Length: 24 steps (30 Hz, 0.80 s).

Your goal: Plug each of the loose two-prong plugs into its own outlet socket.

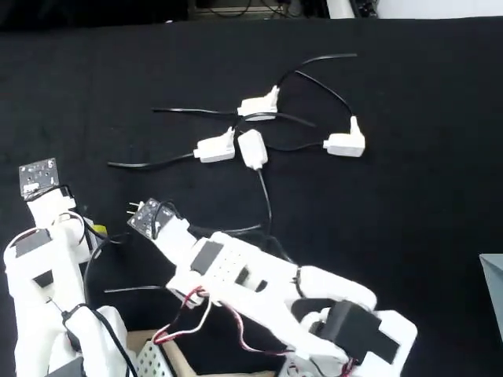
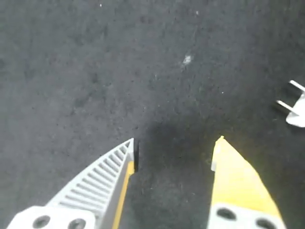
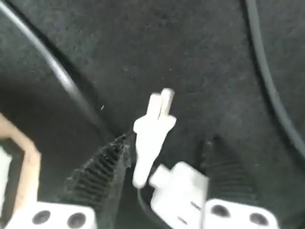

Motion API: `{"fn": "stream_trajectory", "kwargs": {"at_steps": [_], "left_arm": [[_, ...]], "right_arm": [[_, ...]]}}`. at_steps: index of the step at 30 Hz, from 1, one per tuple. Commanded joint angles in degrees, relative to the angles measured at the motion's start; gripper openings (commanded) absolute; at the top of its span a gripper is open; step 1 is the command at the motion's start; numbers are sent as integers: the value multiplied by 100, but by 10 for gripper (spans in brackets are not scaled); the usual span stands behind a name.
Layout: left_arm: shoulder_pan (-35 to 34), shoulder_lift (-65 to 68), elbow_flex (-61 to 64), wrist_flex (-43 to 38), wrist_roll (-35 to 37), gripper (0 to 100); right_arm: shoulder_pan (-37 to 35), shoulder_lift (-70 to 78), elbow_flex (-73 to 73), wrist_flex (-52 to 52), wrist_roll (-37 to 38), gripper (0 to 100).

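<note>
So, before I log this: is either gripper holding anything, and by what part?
Neither yet; the right gripper is closing on the body of a white plastic two-prong plug, prongs free.

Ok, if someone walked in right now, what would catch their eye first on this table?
Probably the white plug between the right claw's fingers, prongs pointing out, toward the near left of the black cloth. Next, the cluster of white plugs and sockets with tangled black cords at the far middle. The left claw hangs open over bare cloth.

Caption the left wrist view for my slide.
Open left claw over the black mat, a white two-prong plug showing its prongs off to one side.
</note>
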Motion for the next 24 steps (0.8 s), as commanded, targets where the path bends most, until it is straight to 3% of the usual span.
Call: {"fn": "stream_trajectory", "kwargs": {"at_steps": [1,2,6,13,24], "left_arm": [[-22,-44,-242,-105,44,264],[-13,-44,-242,-105,44,264],[4,-44,-233,-105,44,264],[4,-44,-224,-114,44,264],[4,-44,-224,-114,44,264]], "right_arm": [[510,-171,-277,-352,-88,43],[695,-295,-268,-448,-88,5],[1424,-901,-189,-571,-246,12],[2541,-1569,-163,-1301,-2189,12],[3349,-1807,-303,-1099,-2286,12]]}}
